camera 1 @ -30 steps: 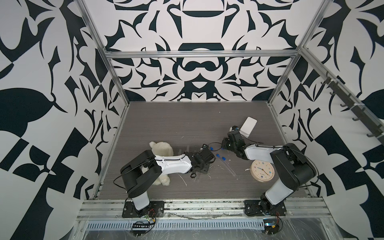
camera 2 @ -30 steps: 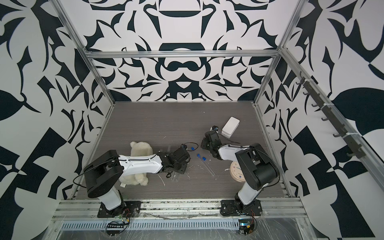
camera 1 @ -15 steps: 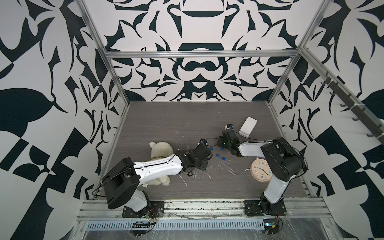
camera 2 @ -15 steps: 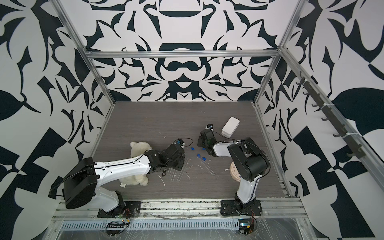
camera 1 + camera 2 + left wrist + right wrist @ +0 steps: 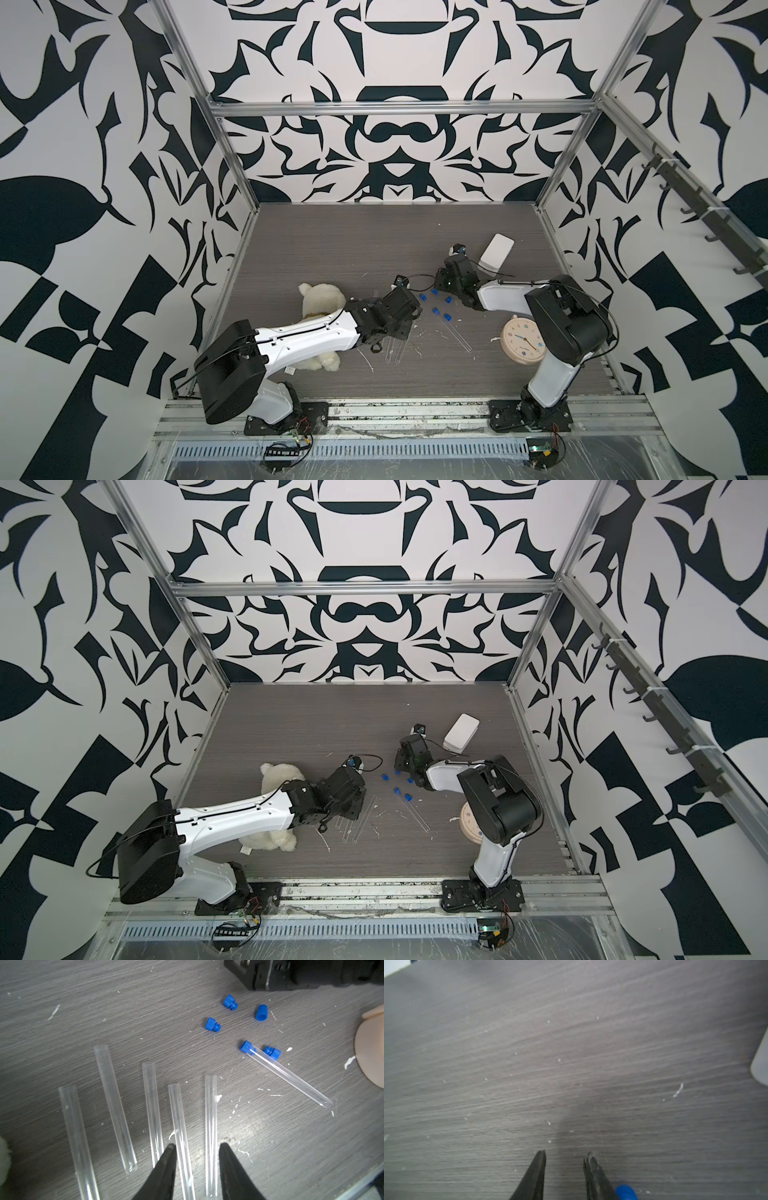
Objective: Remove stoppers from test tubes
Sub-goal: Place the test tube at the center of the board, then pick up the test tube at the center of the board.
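Lying flat on the grey tabletop (image 5: 332, 249), five uncapped test tubes (image 5: 115, 1105) fan out side by side at about 7 o'clock from the blue stoppers (image 5: 212, 1024), which cluster near the tabletop's middle. The left claw (image 5: 197, 1144) hangs over these tubes with its jaws parted, gripping nothing. In the left wrist view two of the tubes run between its black fingertips (image 5: 169, 1159), and whether the tips touch them cannot be told. A sixth tube (image 5: 288, 1076) lies apart from the five. Its mouth is plugged by a capping stopper (image 5: 246, 1046) and its rounded end points toward 5 o'clock. Four stoppers lie loose on the tabletop, three of them spread apart. The fourth stopper (image 5: 272, 1052) sits just beside the sixth tube's neck. The right claw (image 5: 565, 1154) sits at 12 o'clock of the cluster, jaws parted and empty over bare tabletop. A blue cap (image 5: 626, 1192) shows just beside one of its fingers at the frame's edge. In a top view a cream plush toy (image 5: 320, 297) lies at 9 o'clock, partly under the left arm. A round clock (image 5: 523, 343) rests at 4 o'clock and a white box (image 5: 494, 251) at 1 o'clock. White scraps (image 5: 218, 1097) speckle the surface among the tubes.
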Robot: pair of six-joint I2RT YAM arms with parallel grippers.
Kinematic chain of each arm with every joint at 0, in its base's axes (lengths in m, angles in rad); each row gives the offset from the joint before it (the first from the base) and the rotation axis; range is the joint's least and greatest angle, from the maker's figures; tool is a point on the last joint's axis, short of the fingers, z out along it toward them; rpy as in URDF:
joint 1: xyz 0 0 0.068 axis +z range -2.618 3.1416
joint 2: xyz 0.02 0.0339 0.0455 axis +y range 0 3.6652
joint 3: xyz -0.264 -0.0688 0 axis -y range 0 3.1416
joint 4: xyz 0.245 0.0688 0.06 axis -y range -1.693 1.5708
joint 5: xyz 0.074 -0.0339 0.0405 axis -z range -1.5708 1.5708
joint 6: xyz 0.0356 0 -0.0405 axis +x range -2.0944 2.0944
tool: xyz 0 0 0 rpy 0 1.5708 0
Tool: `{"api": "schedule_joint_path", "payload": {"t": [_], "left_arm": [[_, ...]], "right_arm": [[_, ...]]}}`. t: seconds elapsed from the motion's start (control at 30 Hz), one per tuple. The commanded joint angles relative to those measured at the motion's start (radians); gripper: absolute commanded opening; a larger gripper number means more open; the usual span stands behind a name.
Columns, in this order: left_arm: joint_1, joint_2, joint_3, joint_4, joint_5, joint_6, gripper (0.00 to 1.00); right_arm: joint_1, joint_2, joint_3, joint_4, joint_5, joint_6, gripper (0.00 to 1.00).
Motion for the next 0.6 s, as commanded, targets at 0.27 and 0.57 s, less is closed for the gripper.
{"api": "schedule_joint_path", "payload": {"t": [0.27, 0.57], "left_arm": [[-0.060, 0.046, 0.181, -0.207, -0.182, -0.192, 0.39], [-0.174, 0.328, 0.501, -0.378, -0.252, -0.504, 0.45]], "right_arm": [[0.007, -0.305, 0.063, -0.210, 0.123, -0.040, 0.34], [0.000, -0.734, 0.042, -0.607, 0.324, -0.042, 0.34]]}}
